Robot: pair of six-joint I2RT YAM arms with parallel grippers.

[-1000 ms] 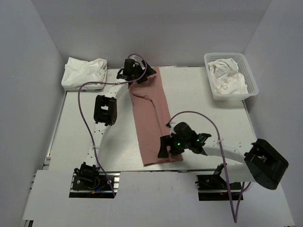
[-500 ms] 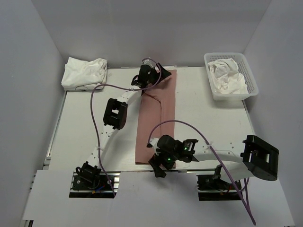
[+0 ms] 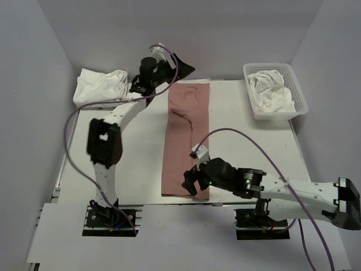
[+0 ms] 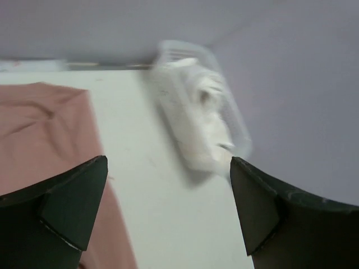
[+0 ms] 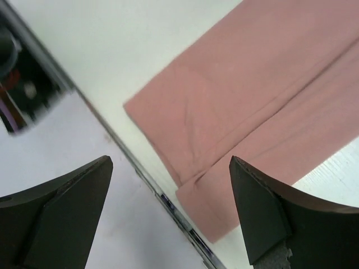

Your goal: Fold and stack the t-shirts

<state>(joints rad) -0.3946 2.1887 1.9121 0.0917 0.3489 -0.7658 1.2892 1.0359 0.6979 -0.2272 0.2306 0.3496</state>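
The dusty-pink t-shirt [image 3: 189, 138] lies flat on the table, folded lengthwise into a long strip running from the far edge to the near edge. No print shows. My left gripper [image 3: 181, 68] is open and empty, raised above the strip's far left corner. In the left wrist view [image 4: 168, 213] the pink shirt [image 4: 39, 129] lies at the left. My right gripper [image 3: 190, 182] is open and empty over the strip's near end. In the right wrist view [image 5: 171, 213] the shirt's near corner [image 5: 252, 101] lies between the fingers. White t-shirts lie in a pile [image 3: 100, 86] at the far left.
A white basket [image 3: 296, 93] at the far right holds more crumpled white shirts [image 3: 271, 90]. It shows blurred in the left wrist view [image 4: 196, 117]. The table's near metal edge [image 5: 151, 185] runs right by the strip's near end. Grey walls enclose the table.
Both grippers have let go of the pink shirt, which now lies flat. My left gripper rose and swung back-left; my right gripper drew back slightly from the near edge.
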